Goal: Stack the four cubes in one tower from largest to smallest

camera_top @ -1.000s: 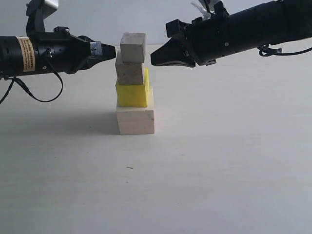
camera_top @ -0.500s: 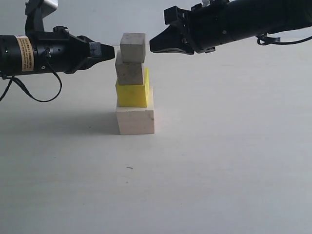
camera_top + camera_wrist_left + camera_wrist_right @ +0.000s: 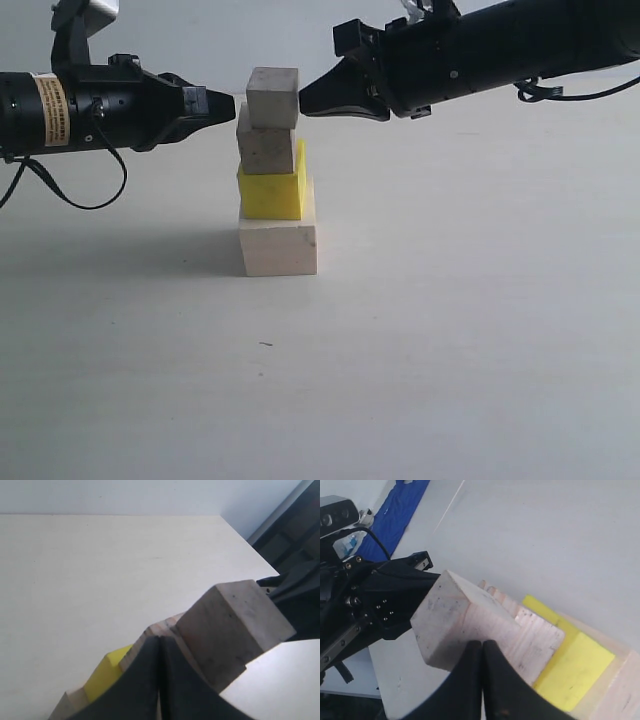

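Note:
The tower stands mid-table: a large pale wooden cube (image 3: 278, 247) at the bottom, the yellow cube (image 3: 271, 192) on it, then two small greyish wooden cubes, the lower (image 3: 265, 147) and the top one (image 3: 272, 97) shifted slightly right. My left gripper (image 3: 230, 104) is shut, its tip just left of the top cube. My right gripper (image 3: 305, 103) is shut, its tip at the top cube's right face. The left wrist view shows the top cube (image 3: 235, 625) right behind the closed fingers (image 3: 150, 680). In the right wrist view the top cube (image 3: 455, 625) sits against the shut gripper (image 3: 482, 645).
The white table (image 3: 450, 330) spreads around the tower. A black cable (image 3: 60, 190) loops under the left arm. A blue cloth (image 3: 400, 510) lies at the table's far side in the right wrist view.
My right gripper has risen a little and moved left, from a gap beside the tower to the top cube's right face. The left gripper and the tower have stayed put.

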`<state>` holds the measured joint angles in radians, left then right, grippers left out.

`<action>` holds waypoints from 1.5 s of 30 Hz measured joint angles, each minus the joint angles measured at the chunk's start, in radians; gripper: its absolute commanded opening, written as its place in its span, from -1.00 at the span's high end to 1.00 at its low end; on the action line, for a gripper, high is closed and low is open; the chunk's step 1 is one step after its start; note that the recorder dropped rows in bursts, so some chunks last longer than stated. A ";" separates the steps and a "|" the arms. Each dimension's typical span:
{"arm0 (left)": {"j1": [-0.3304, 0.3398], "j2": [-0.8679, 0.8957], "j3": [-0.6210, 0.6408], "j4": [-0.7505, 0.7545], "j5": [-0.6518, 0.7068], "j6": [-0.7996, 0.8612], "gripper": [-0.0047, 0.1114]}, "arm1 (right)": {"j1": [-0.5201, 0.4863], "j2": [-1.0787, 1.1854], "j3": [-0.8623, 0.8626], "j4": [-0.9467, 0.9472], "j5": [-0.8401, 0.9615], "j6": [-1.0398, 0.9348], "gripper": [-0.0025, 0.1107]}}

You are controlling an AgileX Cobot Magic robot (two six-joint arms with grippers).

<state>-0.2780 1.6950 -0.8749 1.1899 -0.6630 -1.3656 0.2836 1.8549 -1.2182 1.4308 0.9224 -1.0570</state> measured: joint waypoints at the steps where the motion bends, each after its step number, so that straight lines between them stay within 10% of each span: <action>1: 0.000 0.000 0.000 0.000 0.000 0.000 0.92 | 0.000 0.000 0.000 0.004 0.005 -0.002 0.96; 45: 0.000 0.000 0.000 0.000 -0.027 -0.017 0.92 | 0.000 0.049 -0.016 0.062 0.032 -0.079 0.96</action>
<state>-0.2780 1.6950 -0.8749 1.1899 -0.6901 -1.3823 0.2836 1.9040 -1.2346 1.4924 0.9546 -1.1362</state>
